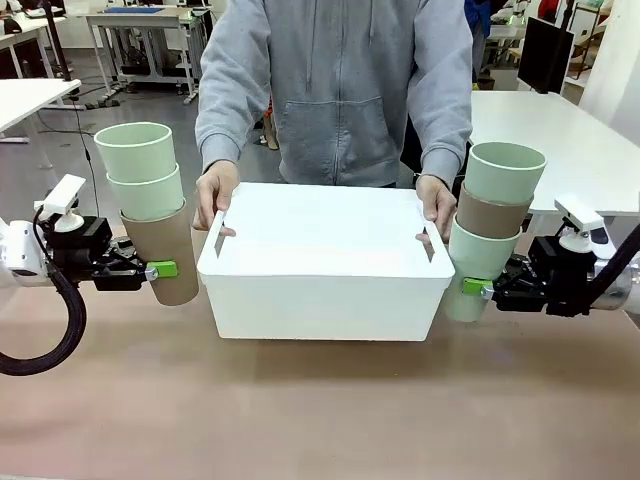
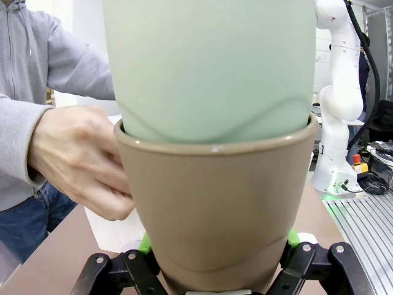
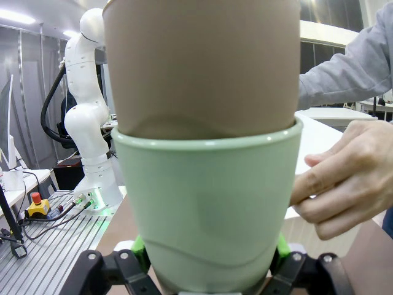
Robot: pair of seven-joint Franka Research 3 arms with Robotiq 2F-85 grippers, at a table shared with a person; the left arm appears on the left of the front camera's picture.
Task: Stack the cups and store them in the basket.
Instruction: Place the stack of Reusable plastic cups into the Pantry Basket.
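Left tool [image 1: 160, 270] and right tool [image 1: 476, 287] each clamp three stacked cups [image 1: 148, 205] beside one basket [image 1: 320, 305].

No legible txt or labels, apparently.

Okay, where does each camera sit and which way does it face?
Front: fixed between the arms, facing the person across the basket; left gripper and right gripper show.
Left wrist: looks along its fingers at the tan bottom cup.
Right wrist: looks along its fingers at the mint bottom cup.
Shared: both wrist views catch a hand on the basket.
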